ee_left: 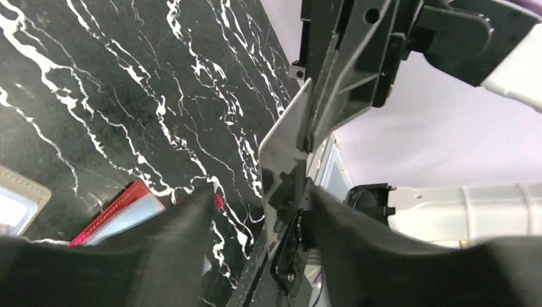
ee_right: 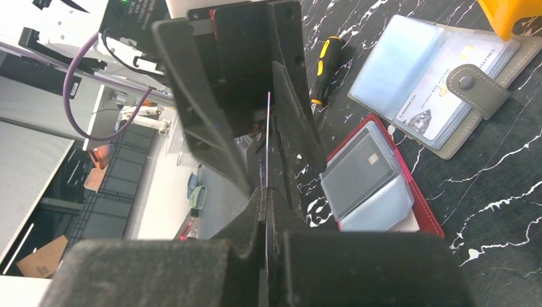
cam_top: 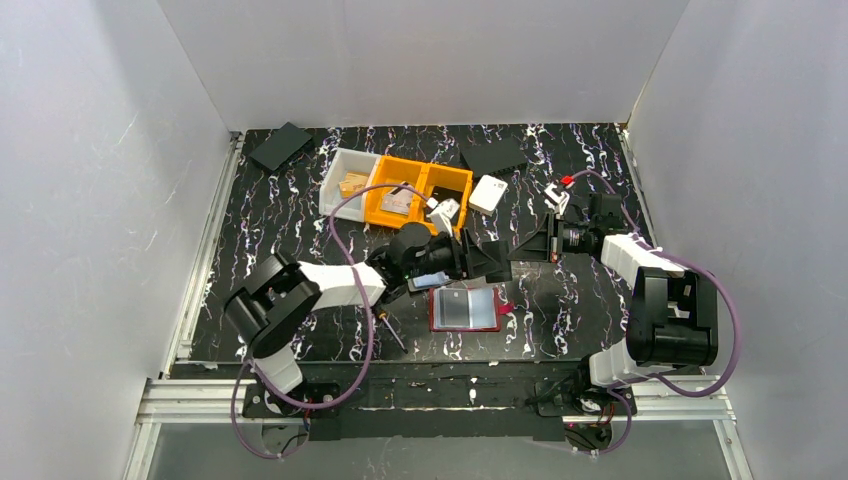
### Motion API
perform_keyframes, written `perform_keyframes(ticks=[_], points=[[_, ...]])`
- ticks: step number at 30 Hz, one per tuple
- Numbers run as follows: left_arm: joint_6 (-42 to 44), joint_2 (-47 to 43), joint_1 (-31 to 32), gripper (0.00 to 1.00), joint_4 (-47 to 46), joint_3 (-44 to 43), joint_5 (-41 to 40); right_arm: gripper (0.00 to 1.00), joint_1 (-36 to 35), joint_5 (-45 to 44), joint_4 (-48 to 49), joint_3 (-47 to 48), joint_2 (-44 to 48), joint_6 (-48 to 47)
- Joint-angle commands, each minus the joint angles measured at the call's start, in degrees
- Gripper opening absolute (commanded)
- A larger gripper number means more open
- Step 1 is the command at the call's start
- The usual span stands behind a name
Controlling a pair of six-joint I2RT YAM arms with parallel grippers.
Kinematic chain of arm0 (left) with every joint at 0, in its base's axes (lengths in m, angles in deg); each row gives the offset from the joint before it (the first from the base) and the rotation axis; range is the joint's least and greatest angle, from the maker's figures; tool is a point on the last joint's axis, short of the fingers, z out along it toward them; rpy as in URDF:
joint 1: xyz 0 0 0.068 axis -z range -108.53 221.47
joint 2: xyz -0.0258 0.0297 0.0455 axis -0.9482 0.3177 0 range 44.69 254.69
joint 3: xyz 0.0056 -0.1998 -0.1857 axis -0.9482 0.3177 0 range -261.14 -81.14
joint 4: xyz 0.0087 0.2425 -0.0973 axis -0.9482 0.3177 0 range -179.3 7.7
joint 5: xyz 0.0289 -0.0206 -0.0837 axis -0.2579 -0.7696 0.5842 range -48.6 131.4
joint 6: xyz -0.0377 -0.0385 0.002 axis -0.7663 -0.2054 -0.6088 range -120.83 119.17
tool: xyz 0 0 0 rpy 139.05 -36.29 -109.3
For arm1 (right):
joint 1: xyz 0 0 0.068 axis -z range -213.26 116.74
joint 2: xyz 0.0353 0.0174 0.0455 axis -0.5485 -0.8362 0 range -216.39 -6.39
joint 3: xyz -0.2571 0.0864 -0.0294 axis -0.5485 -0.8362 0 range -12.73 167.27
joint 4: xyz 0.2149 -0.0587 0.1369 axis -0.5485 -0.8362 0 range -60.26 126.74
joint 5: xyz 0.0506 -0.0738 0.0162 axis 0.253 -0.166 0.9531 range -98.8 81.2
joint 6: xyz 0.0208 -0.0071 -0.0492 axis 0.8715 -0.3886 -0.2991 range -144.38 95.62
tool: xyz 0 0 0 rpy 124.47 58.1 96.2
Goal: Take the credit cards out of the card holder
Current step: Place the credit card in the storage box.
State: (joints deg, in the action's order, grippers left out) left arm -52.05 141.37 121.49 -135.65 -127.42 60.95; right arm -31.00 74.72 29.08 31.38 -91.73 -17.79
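Observation:
My right gripper is shut on a thin grey credit card, seen edge-on, held above the table. In the left wrist view the card stands between the spread fingers of my open left gripper, close to its right finger. In the top view both grippers, left and right, meet nose to nose above the open red card holder. The holder has clear sleeves, with a dark grey card in one.
A grey card holder with a snap tab lies open beside the red one, cards in its sleeves. A black-and-yellow screwdriver lies near it. Orange bins, a white bin, a white box and black pads sit at the back.

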Motion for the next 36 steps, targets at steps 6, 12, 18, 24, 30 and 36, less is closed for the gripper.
perform_keyframes(ticks=[6,12,18,24,30,36], points=[[-2.7,3.6,0.1,0.02,-8.0,-4.1,4.7,0.01,-0.4,1.4,2.5,-0.7,1.7,1.2],[3.6,-1.0,-0.4,0.0,-8.4,-0.3,6.5,0.36,-0.4,1.3,2.9,-0.4,1.9,1.2],[27.9,-13.1,-0.8,0.0,9.8,2.6,7.6,0.92,-0.4,-4.3,-0.9,0.9,7.9,-2.3],[63.6,-28.0,1.7,0.0,29.6,2.2,1.2,0.98,-0.7,-14.9,-40.0,15.1,6.6,-33.0],[109.9,-34.9,13.4,0.0,33.7,3.0,-17.3,0.98,-0.8,-9.4,-73.5,24.4,-2.2,-57.6],[135.8,-28.4,20.8,0.0,23.7,3.6,-38.3,0.98,-2.0,-4.3,-70.4,26.8,0.6,-43.0]])
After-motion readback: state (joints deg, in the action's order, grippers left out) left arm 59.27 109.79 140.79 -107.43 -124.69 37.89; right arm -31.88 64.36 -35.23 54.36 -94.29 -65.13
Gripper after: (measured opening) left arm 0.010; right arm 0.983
